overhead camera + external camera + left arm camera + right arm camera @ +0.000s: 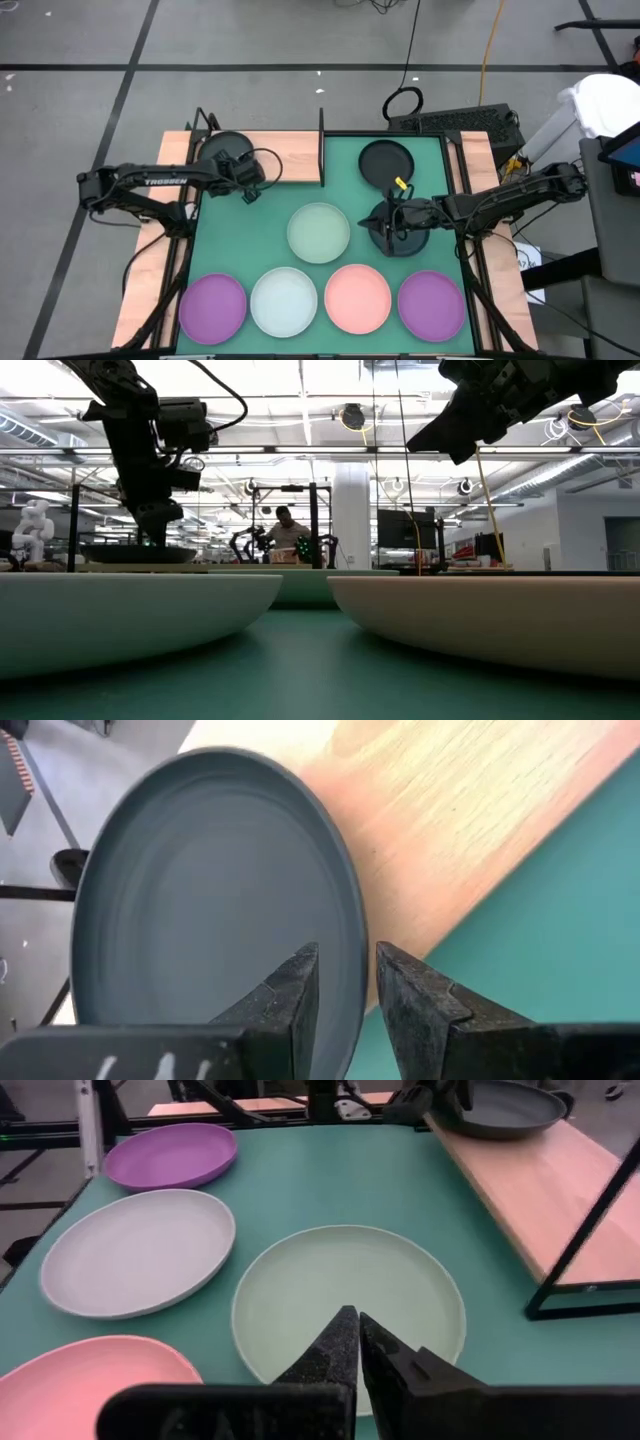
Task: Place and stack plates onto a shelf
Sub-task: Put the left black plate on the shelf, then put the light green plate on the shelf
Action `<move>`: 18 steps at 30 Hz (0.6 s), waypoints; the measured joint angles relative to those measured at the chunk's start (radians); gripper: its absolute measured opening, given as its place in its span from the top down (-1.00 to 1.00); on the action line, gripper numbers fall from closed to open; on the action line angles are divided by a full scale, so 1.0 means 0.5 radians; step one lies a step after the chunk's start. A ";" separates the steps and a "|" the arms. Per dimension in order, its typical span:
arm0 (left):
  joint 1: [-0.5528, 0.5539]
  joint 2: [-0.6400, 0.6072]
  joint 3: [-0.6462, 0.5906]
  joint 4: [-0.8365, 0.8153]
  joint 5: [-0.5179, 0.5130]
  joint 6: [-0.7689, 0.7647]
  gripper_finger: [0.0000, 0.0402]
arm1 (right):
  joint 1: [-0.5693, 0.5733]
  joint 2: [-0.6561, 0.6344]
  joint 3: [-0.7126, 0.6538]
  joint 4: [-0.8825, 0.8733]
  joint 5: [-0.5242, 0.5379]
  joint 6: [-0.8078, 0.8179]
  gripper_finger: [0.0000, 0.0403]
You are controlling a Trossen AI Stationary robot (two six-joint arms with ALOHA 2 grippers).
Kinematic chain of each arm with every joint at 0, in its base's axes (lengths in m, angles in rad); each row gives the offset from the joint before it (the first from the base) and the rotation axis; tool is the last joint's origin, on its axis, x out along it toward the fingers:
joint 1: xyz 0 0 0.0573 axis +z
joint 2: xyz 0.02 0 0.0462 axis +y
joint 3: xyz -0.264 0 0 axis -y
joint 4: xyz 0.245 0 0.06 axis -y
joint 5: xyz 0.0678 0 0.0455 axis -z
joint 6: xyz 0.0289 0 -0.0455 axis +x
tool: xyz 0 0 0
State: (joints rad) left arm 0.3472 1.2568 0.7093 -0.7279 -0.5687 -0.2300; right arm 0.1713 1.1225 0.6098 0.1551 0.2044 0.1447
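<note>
A dark teal plate (222, 150) (210, 890) lies on the light wooden shelf (290, 155) at the table's far left. My left gripper (247, 188) (347, 982) is part open at its rim. My right gripper (383, 222) (358, 1338) is shut and empty. It hangs high above a second dark plate (400, 240) on the green mat, beside the pale green plate (318, 232) (350, 1295). A third dark plate (385, 160) rests flat on the mat farther back. Two purple plates (212, 307) (431, 303), a white-blue plate (284, 302) and a pink plate (357, 298) lie in a near row. My left gripper straddles the dark teal plate's rim (352, 935) on the side nearest the mat, one finger (290, 995) inside the dish and the other finger (415, 995) outside it. The fingers come from above, slanting down. The plate's underside sits on the wooden shelf board (470, 820).
The shelf's black upright post (322, 145) and frame (590, 1250) stand between the board and the mat's far part. Bare wood lies beside the placed plate (500, 1105). A keyboard (460, 122) and cables lie beyond the far edge. A person (285, 525) shows far off in the room.
</note>
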 joint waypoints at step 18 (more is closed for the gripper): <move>-0.304 -0.433 0.006 0.045 0.044 0.037 0.46 | 0.001 -0.002 0.122 -0.005 0.123 0.054 1.00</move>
State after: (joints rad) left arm 0.1952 1.0401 0.7120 -0.7055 -0.5465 -0.2115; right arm 0.1719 1.1217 0.6710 0.1526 0.2661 0.1715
